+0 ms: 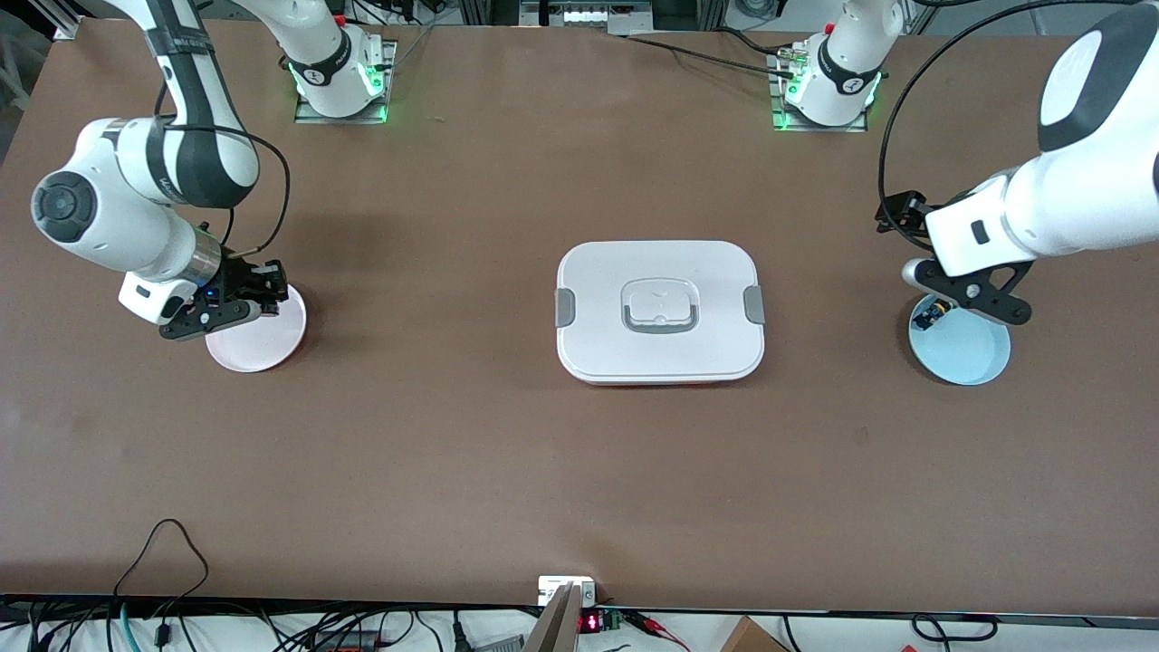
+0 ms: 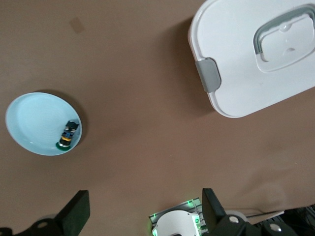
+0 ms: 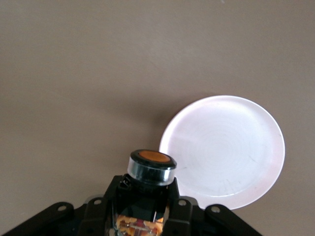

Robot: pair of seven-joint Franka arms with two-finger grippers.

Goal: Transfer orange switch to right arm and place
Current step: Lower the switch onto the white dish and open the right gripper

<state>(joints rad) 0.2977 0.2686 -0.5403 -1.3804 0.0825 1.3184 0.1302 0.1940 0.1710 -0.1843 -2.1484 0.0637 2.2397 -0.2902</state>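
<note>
We see the orange switch (image 3: 151,169) as a short black cylinder with a silver collar and a flat orange cap. Its long axis runs out from between the fingers, cap end facing back toward the right wrist camera. The right tool (image 1: 263,288) pinches the switch by its black body and hangs over the edge of the pink plate (image 1: 272,349) at the right arm's end of the surface (image 1: 453,453).

The left tool (image 2: 142,214) is spread wide and holds nothing. It is moving near the blue plate (image 1: 973,358), which carries a second small part (image 2: 68,135). A white lidded box (image 1: 659,312) sits between the plates.
</note>
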